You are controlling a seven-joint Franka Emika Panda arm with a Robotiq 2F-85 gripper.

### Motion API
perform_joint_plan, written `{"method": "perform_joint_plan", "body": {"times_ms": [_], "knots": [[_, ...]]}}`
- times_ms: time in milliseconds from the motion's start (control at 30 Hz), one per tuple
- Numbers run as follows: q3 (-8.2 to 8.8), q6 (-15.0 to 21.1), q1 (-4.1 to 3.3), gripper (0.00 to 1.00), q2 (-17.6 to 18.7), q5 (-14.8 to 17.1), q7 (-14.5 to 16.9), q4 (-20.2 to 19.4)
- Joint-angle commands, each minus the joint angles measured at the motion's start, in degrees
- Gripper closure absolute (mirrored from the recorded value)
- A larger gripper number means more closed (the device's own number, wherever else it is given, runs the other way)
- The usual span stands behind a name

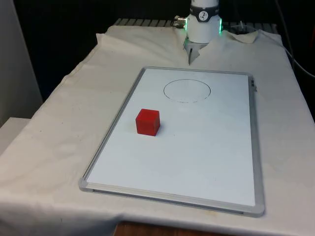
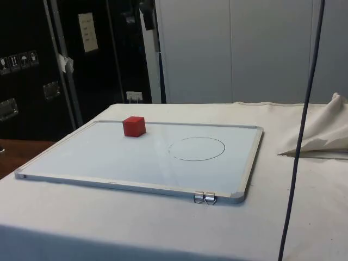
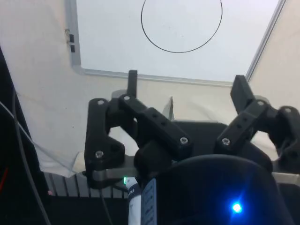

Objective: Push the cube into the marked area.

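You're still at the approach: the gripper (image 3: 186, 84) hangs with fingers spread wide, so bring it behind the red cube (image 1: 147, 121) at the circle's (image 1: 187, 90) seven o'clock, then push toward one o'clock.

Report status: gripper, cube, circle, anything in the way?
Gripper open, high above the cloth beyond the board's far edge. Cube on the board, outside the circle. Nothing between them.
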State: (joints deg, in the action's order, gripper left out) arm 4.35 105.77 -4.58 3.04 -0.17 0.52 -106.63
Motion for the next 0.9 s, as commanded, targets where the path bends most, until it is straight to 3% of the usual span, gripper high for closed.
{"method": "perform_joint_plan", "body": {"times_ms": [0,167,333,367,600,667,867], "knots": [[0.06,0.1,0.06,0.02,0.3,0.1,0.0,0.3],[0.11,0.1,0.06,0.33,0.6,0.1,0.1,0.6],[0.11,0.1,0.06,0.52,0.8,0.2,0.1,0.7],[0.17,0.1,0.06,0.62,0.9,0.2,0.1,0.7],[0.11,0.2,0.0,0.96,0.7,0.0,0.0,0.6],[0.34,1.4,0.17,1.0,3.2,0.5,0.4,2.2],[0.4,4.1,0.11,1.0,6.2,0.3,0.3,4.1]]}}
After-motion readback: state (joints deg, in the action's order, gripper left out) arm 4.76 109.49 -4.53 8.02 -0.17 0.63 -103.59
